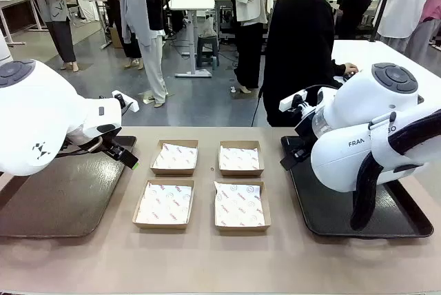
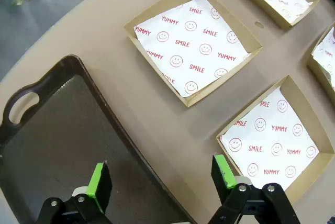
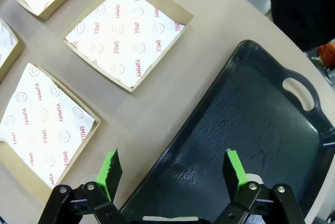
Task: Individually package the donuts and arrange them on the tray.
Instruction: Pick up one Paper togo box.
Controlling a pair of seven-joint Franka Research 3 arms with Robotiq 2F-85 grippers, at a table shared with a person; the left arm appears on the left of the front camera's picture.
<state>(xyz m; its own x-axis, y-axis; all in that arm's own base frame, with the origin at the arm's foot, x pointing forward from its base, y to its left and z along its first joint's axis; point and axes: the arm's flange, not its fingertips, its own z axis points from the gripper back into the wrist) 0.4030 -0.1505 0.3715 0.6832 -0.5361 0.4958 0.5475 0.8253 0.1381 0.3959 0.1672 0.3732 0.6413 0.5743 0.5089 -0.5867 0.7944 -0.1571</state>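
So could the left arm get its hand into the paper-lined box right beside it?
Probably yes. The left hand hangs open over the edge of the dark tray, the box lies open-topped just beside it, and nothing stands between them.

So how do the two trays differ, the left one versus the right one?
The left tray looks brown; the right tray looks nearly black. The left tray lies partly under the open left gripper, the right tray partly under the open right gripper. Both are rimmed, with a handle cut-out.
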